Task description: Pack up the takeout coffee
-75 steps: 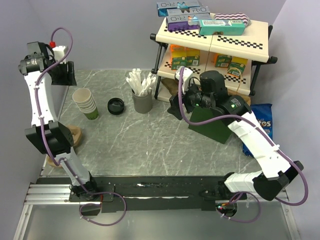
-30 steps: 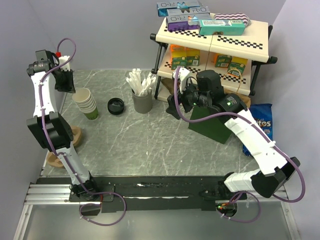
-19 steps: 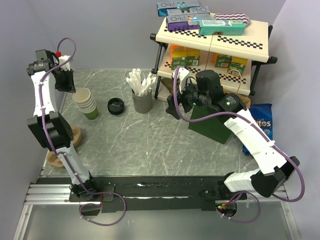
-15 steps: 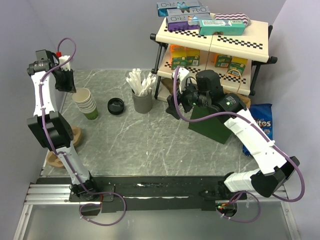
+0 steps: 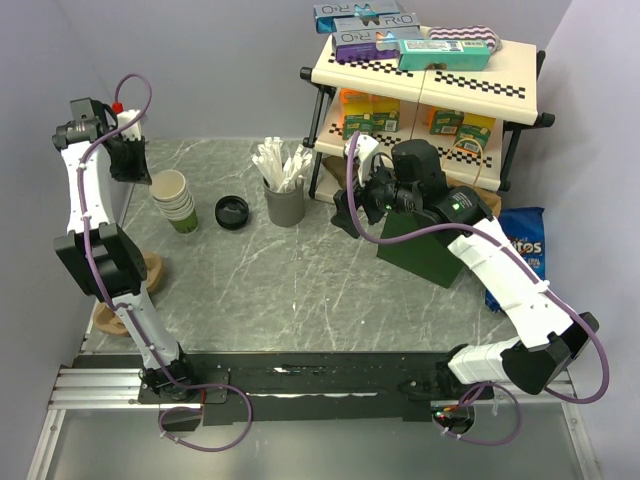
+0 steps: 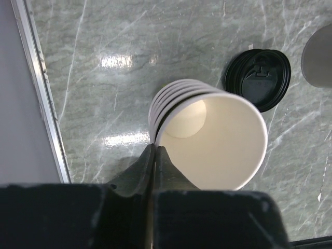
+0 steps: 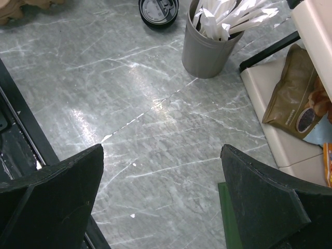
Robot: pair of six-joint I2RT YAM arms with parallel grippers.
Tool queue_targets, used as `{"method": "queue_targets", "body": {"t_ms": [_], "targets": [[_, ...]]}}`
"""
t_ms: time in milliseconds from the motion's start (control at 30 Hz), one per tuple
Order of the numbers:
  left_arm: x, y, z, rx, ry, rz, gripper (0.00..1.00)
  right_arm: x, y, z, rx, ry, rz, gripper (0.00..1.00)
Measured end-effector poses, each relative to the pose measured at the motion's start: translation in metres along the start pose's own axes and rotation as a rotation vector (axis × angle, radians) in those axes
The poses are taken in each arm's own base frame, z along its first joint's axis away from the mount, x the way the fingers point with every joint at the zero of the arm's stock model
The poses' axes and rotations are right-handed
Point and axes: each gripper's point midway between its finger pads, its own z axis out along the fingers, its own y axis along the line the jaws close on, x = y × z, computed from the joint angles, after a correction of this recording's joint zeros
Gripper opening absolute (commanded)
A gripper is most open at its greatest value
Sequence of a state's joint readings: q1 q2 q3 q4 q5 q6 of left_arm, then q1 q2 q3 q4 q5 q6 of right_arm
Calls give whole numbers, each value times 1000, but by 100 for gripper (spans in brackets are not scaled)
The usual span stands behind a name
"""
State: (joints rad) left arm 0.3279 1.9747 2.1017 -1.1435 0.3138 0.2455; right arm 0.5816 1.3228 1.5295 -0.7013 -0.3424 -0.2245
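Observation:
No lidded dark green cup shows, so the takeout coffee is out of view. A stack of lidless cream-white paper cups (image 5: 175, 200) with a green outside stands at the table's back left. My left gripper (image 6: 154, 149) reaches down from above and is shut on the near rim of the top cup (image 6: 212, 140), one finger inside and one outside. A loose black lid (image 5: 231, 212) lies flat just right of the stack. My right gripper (image 7: 161, 197) hangs open over bare table near the middle, holding nothing, with a dark green bag (image 5: 425, 250) right beside it.
A grey holder of white cutlery (image 5: 284, 200) stands right of the lid. A three-tier rack (image 5: 430, 90) with boxes and snacks fills the back right, with a brown pouch (image 7: 290, 93) on its low tier. A blue chip bag (image 5: 520, 250) lies at the right edge.
My left jaws have closed on the top cup's rim, and the cup has shifted a little to the right. The right arm has stayed still.

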Motion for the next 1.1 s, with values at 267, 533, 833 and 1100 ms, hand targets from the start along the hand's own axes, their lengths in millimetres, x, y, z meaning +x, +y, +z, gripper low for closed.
{"method": "queue_targets", "body": {"t_ms": [267,533,833,1100], "targets": [[-14,-2,-12,-4,-44,14,1,2,-1,3,-1,8,3,100],[-24,-7,-23,4,-71,-3,1,3,-3,7,-3,18,7,100],[-59,-23,-74,11,-224,19,1,-10,-2,2,-6,-6,-3,100],[-56,-55,-108,103,-268,97,1,-12,1,4,-23,-7,-1,100]]}}
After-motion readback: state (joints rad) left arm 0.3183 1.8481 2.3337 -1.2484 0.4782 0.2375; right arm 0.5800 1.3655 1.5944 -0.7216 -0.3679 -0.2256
